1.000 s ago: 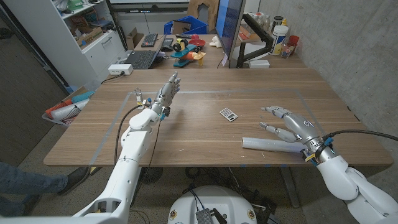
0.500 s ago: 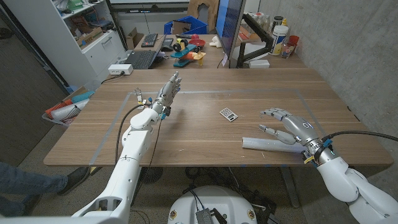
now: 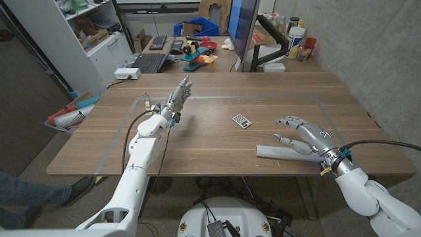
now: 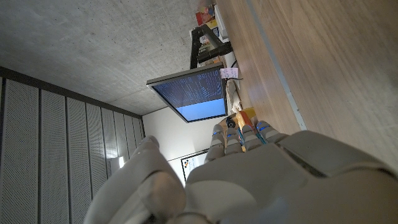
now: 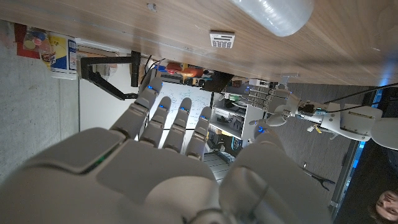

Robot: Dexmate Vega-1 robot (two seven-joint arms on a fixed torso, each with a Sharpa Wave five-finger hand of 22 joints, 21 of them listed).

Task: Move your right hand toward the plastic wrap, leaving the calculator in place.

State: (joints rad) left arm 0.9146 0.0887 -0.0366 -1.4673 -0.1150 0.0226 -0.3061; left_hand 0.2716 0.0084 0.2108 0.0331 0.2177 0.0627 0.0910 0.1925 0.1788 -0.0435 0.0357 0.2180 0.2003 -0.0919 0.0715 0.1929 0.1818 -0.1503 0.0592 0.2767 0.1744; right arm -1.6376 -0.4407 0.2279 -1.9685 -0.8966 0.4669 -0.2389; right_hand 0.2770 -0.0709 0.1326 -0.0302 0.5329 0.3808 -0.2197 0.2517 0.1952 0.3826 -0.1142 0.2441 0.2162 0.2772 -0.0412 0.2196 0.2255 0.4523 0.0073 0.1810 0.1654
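Over on the left side of the wooden table point(image 3: 217, 141), the left hand point(image 3: 176, 99) stands raised off the surface, fingers straight and close together, pointing toward the far edge and holding nothing. Its wrist view looks along the palm of that hand point(image 4: 249, 180) toward a lit monitor point(image 4: 189, 99) beyond the table; the fingertips there show beyond the palm.

Near the middle of the table lies the small calculator point(image 3: 241, 120), flat on the wood and apart from both hands. In the right wrist view it shows as a little pale rectangle point(image 5: 222, 38).

To its right, close to the near edge, the roll of plastic wrap point(image 3: 283, 153) lies on its side, lengthwise across the table. Its right end is covered by the right hand point(image 3: 310, 138), which hovers over it with fingers spread and gently curled, gripping nothing. From the head view I cannot quite tell whether the palm touches the roll or hangs just above it. The right wrist view shows the fingers point(image 5: 163, 115) apart, with one end of the roll point(image 5: 273, 12) cut off at the picture's edge.
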